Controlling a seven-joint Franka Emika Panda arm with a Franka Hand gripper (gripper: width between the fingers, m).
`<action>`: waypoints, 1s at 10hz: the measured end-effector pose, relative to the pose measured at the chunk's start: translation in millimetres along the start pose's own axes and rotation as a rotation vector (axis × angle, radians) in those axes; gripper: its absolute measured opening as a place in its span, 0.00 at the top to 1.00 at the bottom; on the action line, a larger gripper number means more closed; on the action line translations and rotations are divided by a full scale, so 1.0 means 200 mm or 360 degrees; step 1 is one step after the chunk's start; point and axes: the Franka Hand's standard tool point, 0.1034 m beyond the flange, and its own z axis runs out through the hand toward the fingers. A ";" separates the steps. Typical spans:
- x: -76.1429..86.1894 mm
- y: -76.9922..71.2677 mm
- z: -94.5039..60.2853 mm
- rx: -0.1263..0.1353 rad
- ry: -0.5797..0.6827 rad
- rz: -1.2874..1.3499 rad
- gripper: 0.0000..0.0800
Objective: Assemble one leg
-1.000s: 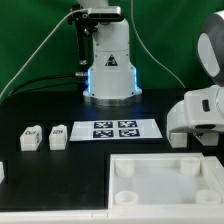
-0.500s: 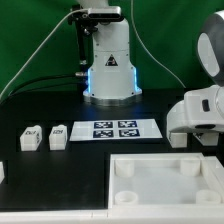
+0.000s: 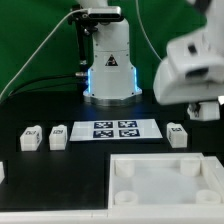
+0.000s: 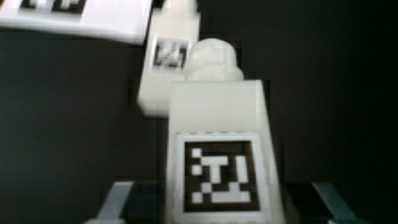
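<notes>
In the wrist view a white leg [image 4: 219, 130] with a black-and-white tag fills the space between my fingers, its round peg tip pointing away. My gripper [image 4: 226, 205] is shut on it. In the exterior view my gripper [image 3: 205, 110] hangs above the table at the right, and the held leg is mostly hidden under the hand. Another leg [image 3: 177, 134] lies on the table just below it and also shows beyond the held leg [image 4: 169, 55]. Two more legs [image 3: 30, 137] [image 3: 58, 134] lie at the exterior view's left. The white square tabletop [image 3: 165, 180] lies in front.
The marker board [image 3: 113, 129] lies flat between the legs, in front of the robot base [image 3: 108, 65], and shows blurred in the wrist view [image 4: 71, 15]. A small white piece [image 3: 2, 171] sits at the exterior view's left edge.
The arm has risen from the table at the exterior view's right, carrying a leg. Another leg, partly hidden behind the hand before, now shows on the table there.
</notes>
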 end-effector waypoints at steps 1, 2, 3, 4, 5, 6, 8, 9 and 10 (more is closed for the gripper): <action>0.01 0.00 -0.04 0.0000 0.0112 0.0001 0.64; 0.05 -0.01 -0.03 0.0009 0.0307 -0.0004 0.64; 0.04 -0.01 -0.02 0.0009 0.0444 -0.0006 0.64; 0.05 0.00 -0.04 0.0015 0.0583 -0.0008 0.64; 0.09 0.02 -0.07 0.0018 0.0761 -0.0037 0.64; 0.18 0.16 -0.20 -0.0024 0.0952 -0.0145 0.64; 0.32 0.33 -0.46 -0.0090 0.1327 -0.0165 0.64; 0.34 0.34 -0.50 -0.0107 0.1551 -0.0157 0.64; 0.32 0.35 -0.47 -0.0121 0.1652 -0.0158 0.64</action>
